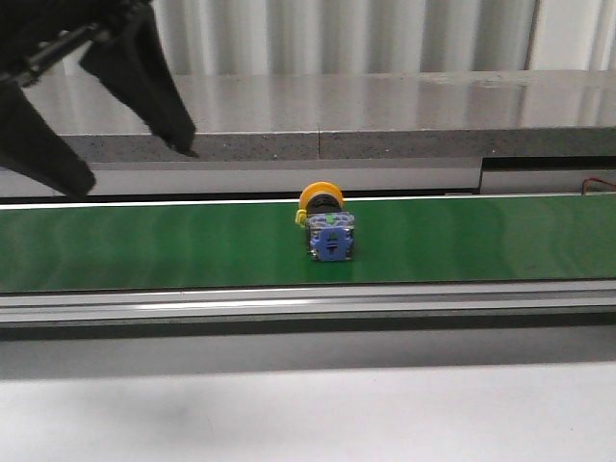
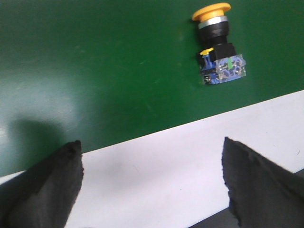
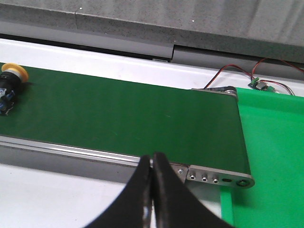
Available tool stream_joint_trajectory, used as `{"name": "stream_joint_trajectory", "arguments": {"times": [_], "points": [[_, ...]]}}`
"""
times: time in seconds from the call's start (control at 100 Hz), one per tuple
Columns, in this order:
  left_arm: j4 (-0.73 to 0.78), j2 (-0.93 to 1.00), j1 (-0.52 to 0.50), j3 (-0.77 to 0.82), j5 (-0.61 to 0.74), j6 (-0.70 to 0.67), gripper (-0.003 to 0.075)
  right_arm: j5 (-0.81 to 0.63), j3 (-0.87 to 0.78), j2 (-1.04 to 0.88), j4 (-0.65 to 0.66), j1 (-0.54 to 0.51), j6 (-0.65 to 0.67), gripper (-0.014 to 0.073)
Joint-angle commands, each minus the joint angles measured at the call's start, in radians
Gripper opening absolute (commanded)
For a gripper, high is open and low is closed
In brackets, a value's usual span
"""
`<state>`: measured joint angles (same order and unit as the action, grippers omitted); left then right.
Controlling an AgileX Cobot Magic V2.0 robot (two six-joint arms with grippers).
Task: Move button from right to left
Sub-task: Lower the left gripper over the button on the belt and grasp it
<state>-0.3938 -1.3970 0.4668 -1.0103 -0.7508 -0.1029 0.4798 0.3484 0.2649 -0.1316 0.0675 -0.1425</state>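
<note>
The button (image 1: 327,229) lies on its side near the middle of the green conveyor belt (image 1: 144,245), its yellow-orange ring toward the back and its blue-grey block with a green dot toward the front. My left gripper (image 1: 137,168) hangs open and empty above the belt, well left of the button. In the left wrist view the button (image 2: 219,47) lies beyond and to one side of the wide-open gripper (image 2: 152,147). My right gripper (image 3: 152,159) is shut and empty over the belt's front rail; the button (image 3: 8,88) shows at that view's far edge.
A grey stone ledge (image 1: 385,115) runs behind the belt. A metal rail (image 1: 308,308) and a white table surface (image 1: 308,414) lie in front. The belt's right end roller, red wires (image 3: 237,71) and a bright green mat (image 3: 275,156) show in the right wrist view.
</note>
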Motion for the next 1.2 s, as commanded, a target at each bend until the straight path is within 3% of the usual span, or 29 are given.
{"name": "stream_joint_trajectory", "arguments": {"times": [0.0,0.6,0.85,1.19], "points": [[-0.020,-0.032,0.038,-0.069,0.035,-0.037,0.0573,-0.081,0.023,0.008,0.004,-0.001,-0.009,-0.0067],[-0.017,-0.327,0.102,-0.348,-0.070,-0.121,0.0573,-0.081,0.023,0.008,0.004,-0.001,-0.009,-0.0067],[0.235,-0.340,0.141,-0.365,-0.103,-0.301,0.0573,-0.081,0.023,0.008,0.004,-0.001,-0.009,-0.0067],[0.259,-0.341,0.145,-0.365,-0.078,-0.337,0.0573,-0.081,0.023,0.008,0.004,-0.001,-0.009,-0.0067]]}}
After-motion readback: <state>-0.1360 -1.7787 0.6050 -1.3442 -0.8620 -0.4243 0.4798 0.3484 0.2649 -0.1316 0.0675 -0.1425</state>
